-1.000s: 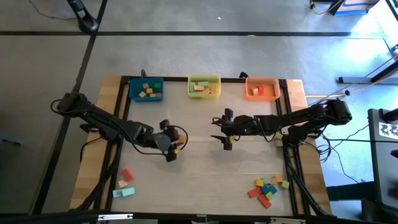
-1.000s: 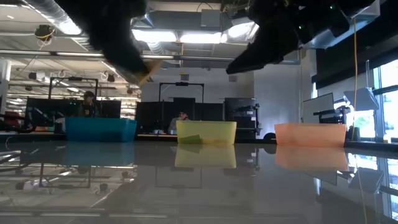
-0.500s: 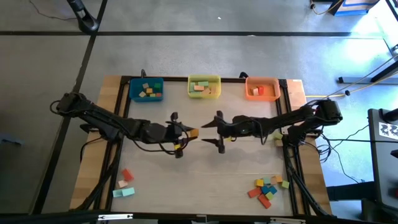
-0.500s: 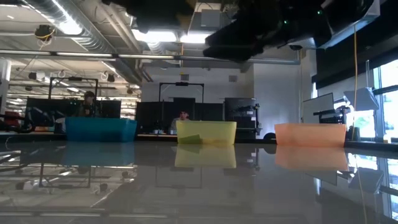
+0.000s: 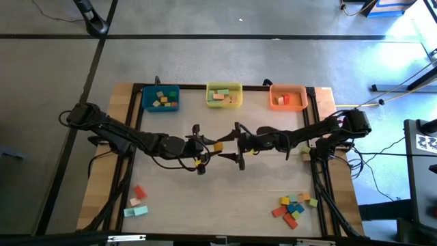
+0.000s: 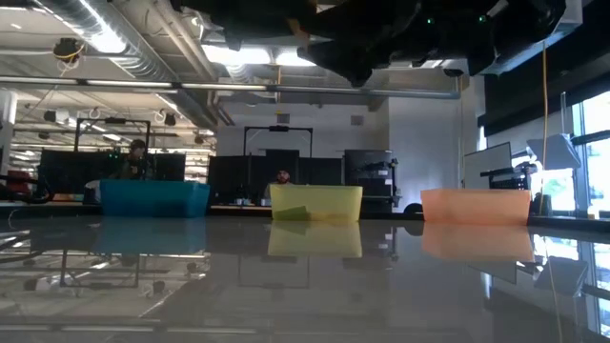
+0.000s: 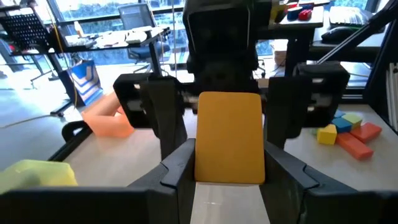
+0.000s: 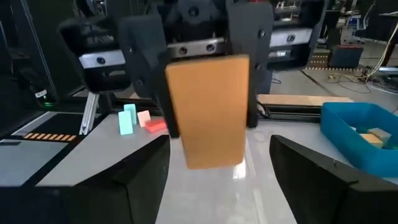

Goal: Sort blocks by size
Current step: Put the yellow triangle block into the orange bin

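Left gripper point(image 5: 209, 145) clamped, right gripper point(image 5: 231, 144) spread, facing

From above, I find the orange block point(image 5: 217, 146) too small to judge its shape. In the low view, both arms are cut off by the top edge.

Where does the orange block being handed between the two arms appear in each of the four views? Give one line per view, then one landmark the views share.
High view: orange block at table centre, between the left pincer and right pincer.
Low view: not made out; the arms are dark shapes overhead.
Left wrist view: centre, clamped.
Right wrist view: centre, held by the facing pincer.
Landmark: table top.
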